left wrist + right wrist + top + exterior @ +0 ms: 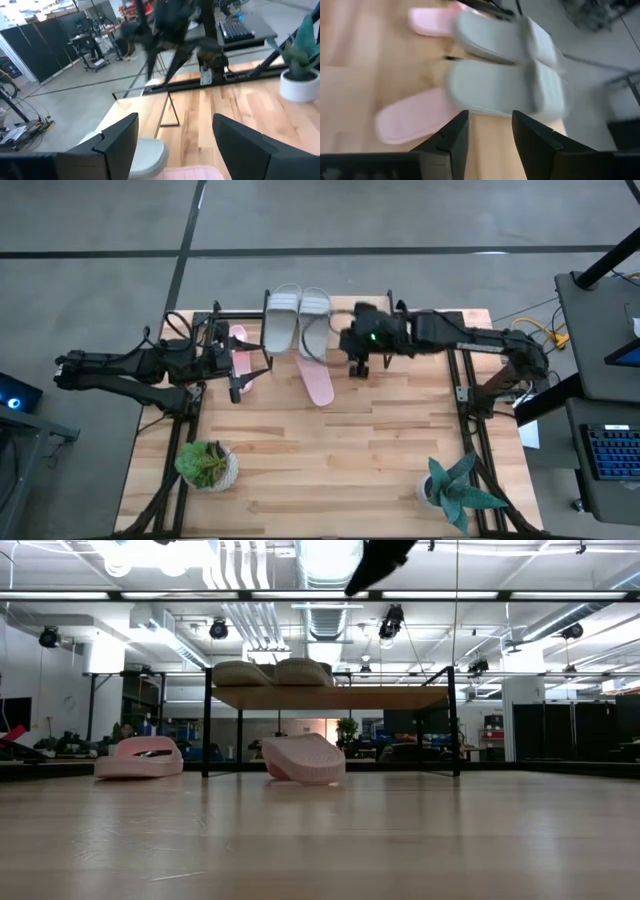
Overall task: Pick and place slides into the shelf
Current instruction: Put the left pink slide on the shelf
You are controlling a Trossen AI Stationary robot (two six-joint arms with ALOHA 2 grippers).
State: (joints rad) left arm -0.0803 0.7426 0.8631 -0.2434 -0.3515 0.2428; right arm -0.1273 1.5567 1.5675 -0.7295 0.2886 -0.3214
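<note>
Starting at nine o'clock of the table in the high view, our left gripper (pixel 234 387) hangs with its fingers spread and empty, right by the first pink slide (pixel 240 352). That slide lies flat on the table just off the shelf's left end, its long axis running twelve to six; we cannot tell which end is the toe.

Next, on the shelf (pixel 340 320), the two grey slides (pixel 297 317) sit side by side and touching, long axes twelve to six, straps toward twelve.

The second pink slide (pixel 318 380) lies on the table, half under the shelf's front edge, slanted from about eleven to five.

Our right gripper (pixel 359 366) hovers just right of it, jaws parted with nothing between them.

We judge these slides light, foamy and a little springy, not fragile. The side wall of the sole or the strap's arch looks the surest hold; a pinch across the full width would likely slip.
</note>
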